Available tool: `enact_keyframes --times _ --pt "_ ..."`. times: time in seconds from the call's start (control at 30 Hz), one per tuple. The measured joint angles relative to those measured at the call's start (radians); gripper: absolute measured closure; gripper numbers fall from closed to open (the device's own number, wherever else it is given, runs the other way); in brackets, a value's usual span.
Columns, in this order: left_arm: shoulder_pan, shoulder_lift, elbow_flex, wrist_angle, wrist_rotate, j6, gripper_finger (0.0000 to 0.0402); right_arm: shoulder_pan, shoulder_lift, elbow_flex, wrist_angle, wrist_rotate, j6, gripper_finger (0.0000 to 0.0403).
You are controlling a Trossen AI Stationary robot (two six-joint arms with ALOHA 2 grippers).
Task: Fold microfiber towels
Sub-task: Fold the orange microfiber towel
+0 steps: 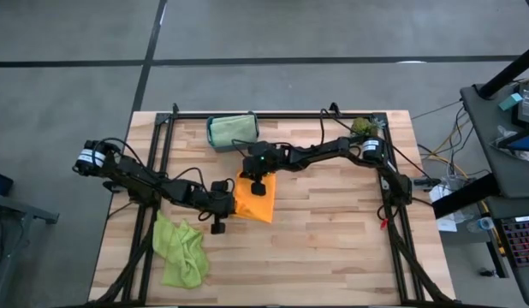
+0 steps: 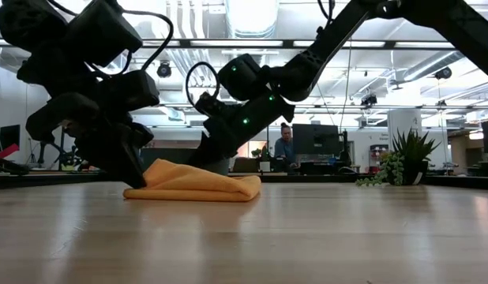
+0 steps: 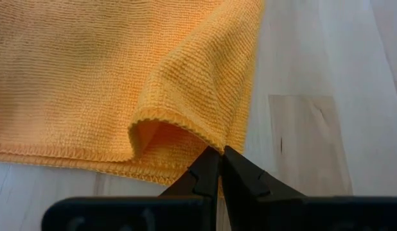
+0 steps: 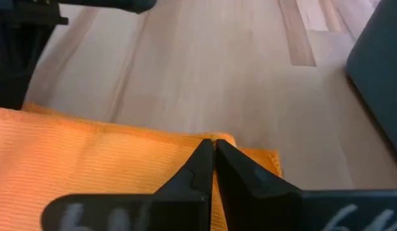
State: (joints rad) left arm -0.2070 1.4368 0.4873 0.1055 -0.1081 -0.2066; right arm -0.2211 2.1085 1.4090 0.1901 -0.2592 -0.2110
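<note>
The pale wooden slatted table [image 1: 333, 239] fills the middle of the high view. At its centre lies the orange microfiber towel [image 1: 255, 200], already doubled over, nearly square, slightly longer from back to front. Both arms meet on it — the left gripper [image 1: 220, 208] at its left edge, fingers pinched together on a raised hem, and the right gripper [image 1: 258, 186] at its upper edge, jaws closed on a corner. Each holds one end, so the next fold likely turns on carrying one edge across. A crumpled lime green microfiber towel [image 1: 181, 251] waits lower left; a pale sage cloth in a small teal plastic bin [image 1: 232, 130] sits upper centre.
</note>
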Motion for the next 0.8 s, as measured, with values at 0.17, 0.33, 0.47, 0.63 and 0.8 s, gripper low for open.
enact_keyframes --times 0.17,0.33,0.47,0.63,0.8 --pt "0.0 -0.015 0.0 -0.001 0.005 -0.034 0.0401 0.0 -0.025 -0.001 -0.012 0.072 -0.03 0.0395" --pt "0.0 -0.046 0.0 -0.038 0.006 -0.076 0.0401 0.0 -0.046 -0.001 -0.028 0.161 -0.058 0.0395" --pt "0.0 -0.048 -0.002 -0.051 0.006 -0.078 0.0401 -0.001 -0.046 -0.001 -0.03 0.191 -0.073 0.0395" --pt "0.0 -0.048 -0.002 -0.053 0.007 -0.111 0.0401 0.0 -0.046 0.001 -0.02 0.218 -0.083 0.0395" --pt "0.0 -0.048 -0.002 -0.046 0.022 -0.104 0.0401 0.0 -0.046 0.0 0.024 0.218 -0.099 0.0395"
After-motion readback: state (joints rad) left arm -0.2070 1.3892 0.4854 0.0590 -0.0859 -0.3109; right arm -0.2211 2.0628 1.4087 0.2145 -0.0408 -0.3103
